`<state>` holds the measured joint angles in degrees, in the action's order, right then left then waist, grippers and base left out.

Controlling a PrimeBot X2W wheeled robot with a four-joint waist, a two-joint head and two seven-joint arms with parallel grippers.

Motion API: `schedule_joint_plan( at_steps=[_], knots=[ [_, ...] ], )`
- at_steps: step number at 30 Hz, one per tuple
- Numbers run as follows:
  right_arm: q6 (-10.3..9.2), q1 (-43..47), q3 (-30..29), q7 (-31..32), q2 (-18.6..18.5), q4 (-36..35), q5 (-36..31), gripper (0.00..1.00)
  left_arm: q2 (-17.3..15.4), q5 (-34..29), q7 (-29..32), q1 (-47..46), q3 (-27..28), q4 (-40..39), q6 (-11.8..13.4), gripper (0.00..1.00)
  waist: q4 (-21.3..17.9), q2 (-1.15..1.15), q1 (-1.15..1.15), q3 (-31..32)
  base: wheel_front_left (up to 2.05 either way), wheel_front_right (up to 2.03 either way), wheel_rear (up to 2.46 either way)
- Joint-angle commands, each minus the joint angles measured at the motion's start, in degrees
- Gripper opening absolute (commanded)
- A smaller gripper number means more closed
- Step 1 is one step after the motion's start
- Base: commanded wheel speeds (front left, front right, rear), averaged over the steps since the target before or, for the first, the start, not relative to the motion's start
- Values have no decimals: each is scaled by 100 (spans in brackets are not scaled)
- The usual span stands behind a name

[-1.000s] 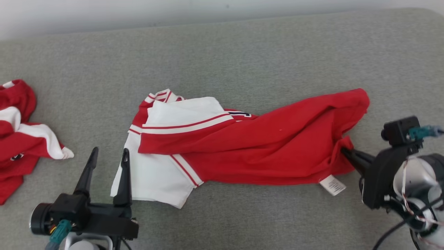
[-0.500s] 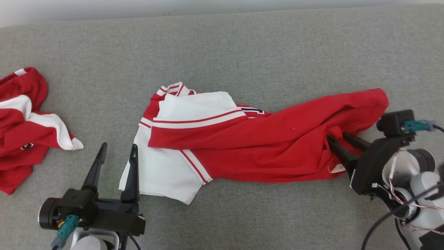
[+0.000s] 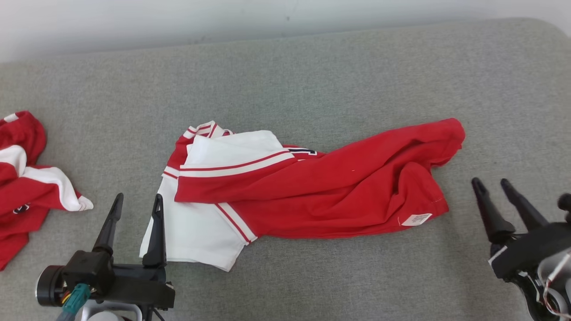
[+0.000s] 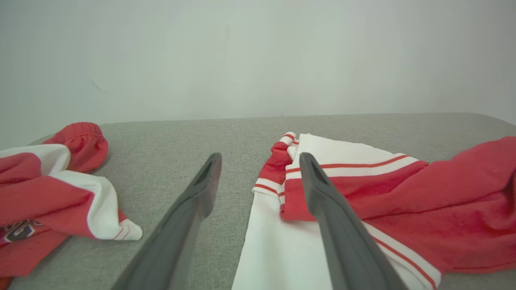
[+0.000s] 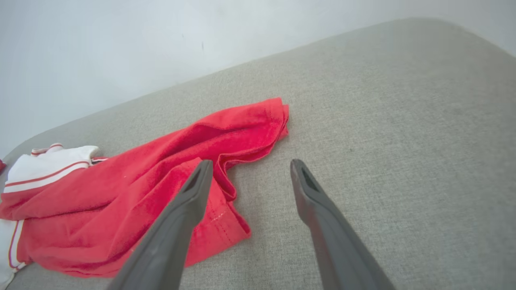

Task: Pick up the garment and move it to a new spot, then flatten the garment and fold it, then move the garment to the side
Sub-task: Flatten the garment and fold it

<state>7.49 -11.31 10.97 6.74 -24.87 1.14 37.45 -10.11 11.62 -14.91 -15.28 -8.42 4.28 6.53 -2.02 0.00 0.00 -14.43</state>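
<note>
Two soft red-and-white garments lie on one flat grey woven cushion [image 3: 312,76]; at the left edge the other garment [image 3: 22,178] is a crumpled heap; next, on the near side, the left gripper [image 3: 139,196] has its two dark pointed fingers spread wide and holds nothing; the garment [image 3: 321,187] lies long and wrinkled across the middle, with one small white tag [image 3: 415,219] at its right end; on the right, the right gripper [image 3: 490,180] sits apart from the cloth, fingers spread, empty.
</note>
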Motion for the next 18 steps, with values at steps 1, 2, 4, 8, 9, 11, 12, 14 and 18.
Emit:
schedule_joint_plan(
  at_steps=[1,2,4,8,9,11,12,14,18],
  knots=[
    [0,61,-37,-98,44,-51,-64,100,-35,-24,-15,85,22,0,19,100,-46,0,0,63,0,0,0],
    [0,111,-126,-239,101,-126,-180,100,-43,-34,-15,101,36,-10,56,100,-58,0,0,86,0,0,0],
    [0,164,-279,-555,240,-265,-393,100,-52,-46,-3,140,68,-46,121,100,-88,0,0,141,0,0,0],
    [0,224,-235,-1169,394,-510,-949,100,-47,-54,70,260,91,-164,235,100,-116,0,0,273,0,0,0],
    [0,246,-196,-1269,422,-532,-1040,100,-44,-55,87,292,93,-191,269,100,-113,0,0,306,0,0,0],
    [0,299,-107,-1437,457,-544,-1295,100,-55,-43,111,358,99,-244,290,100,-101,0,0,370,0,0,0],
    [0,306,-57,-1498,472,-543,-1388,100,-56,-43,133,399,98,-271,320,100,-94,0,0,403,0,0,0],
    [0,359,43,-1617,497,-540,-1553,100,-62,-47,162,475,83,-327,334,100,-73,0,0,471,0,0,0],
    [0,494,162,-1798,539,-525,-1801,100,-77,-37,218,629,74,-376,384,100,-18,0,0,614,0,0,0]
  ],
)
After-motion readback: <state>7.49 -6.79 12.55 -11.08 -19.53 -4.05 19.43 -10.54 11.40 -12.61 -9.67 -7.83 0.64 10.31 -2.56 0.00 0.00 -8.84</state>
